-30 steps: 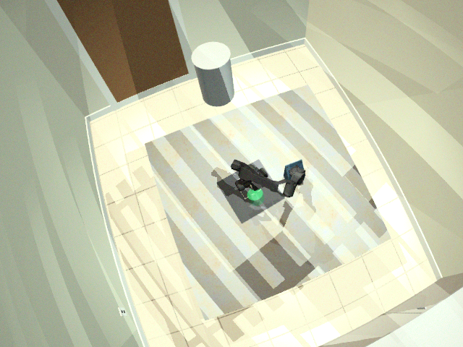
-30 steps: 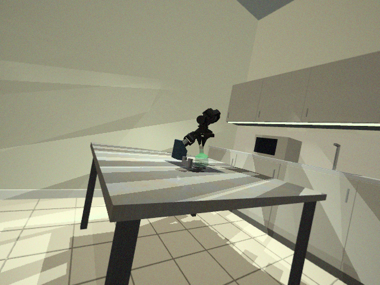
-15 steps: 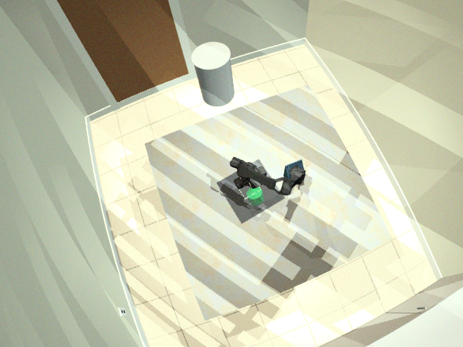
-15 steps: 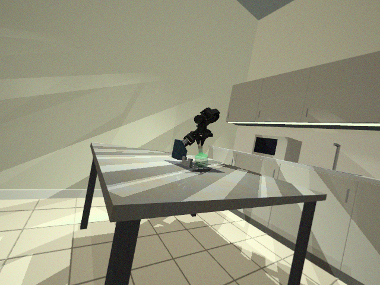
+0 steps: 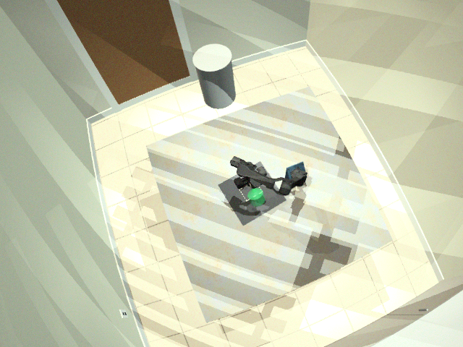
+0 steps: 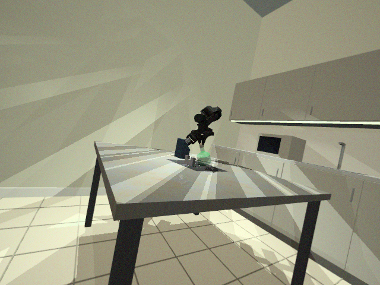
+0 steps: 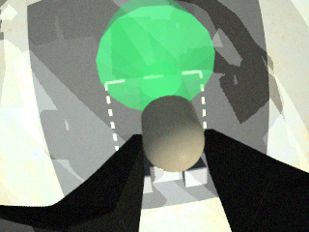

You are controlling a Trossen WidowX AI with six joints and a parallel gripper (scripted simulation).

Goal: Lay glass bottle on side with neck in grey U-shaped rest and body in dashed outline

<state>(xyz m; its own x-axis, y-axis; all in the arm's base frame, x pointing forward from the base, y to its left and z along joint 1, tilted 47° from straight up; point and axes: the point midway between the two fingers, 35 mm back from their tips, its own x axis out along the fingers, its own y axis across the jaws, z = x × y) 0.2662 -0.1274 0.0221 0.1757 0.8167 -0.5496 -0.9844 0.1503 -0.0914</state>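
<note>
Landmark for all places: the dark mat [image 5: 243, 220] [image 6: 219, 170] [image 7: 53, 121].

Bottle [image 5: 256, 196] [image 6: 203, 157] [image 7: 154, 48]: over the mat, green body down, pale neck up. Axis near upright in the exterior view, with a slight lean of the neck toward the rest side of the mat. Not lying down. Whether its base touches the mat: cannot tell.

Claw [image 5: 251, 185] [image 6: 201, 143] [image 7: 173, 139]: above the mat, clenched on the bottle's neck, one dark finger on each side of it in the wrist view.

Rest [image 6: 190, 161] [image 7: 195, 177]: grey, standing on the mat. In the wrist view it shows partly behind the neck and claw; nothing lies in it.

Outline [image 5: 241, 193] [image 7: 110, 113]: white dashes on the mat. In the wrist view the green body overlaps its end away from the rest, and much of the body appears past that end.

Arm [image 5: 261, 177] [image 6: 202, 122]: bent over the mat.

Blue block [image 5: 295, 168] [image 6: 181, 148]: off the mat, near its edge, on the striped-looking surface [image 5: 261, 254] [image 6: 214, 193] that also carries the mat.
</note>
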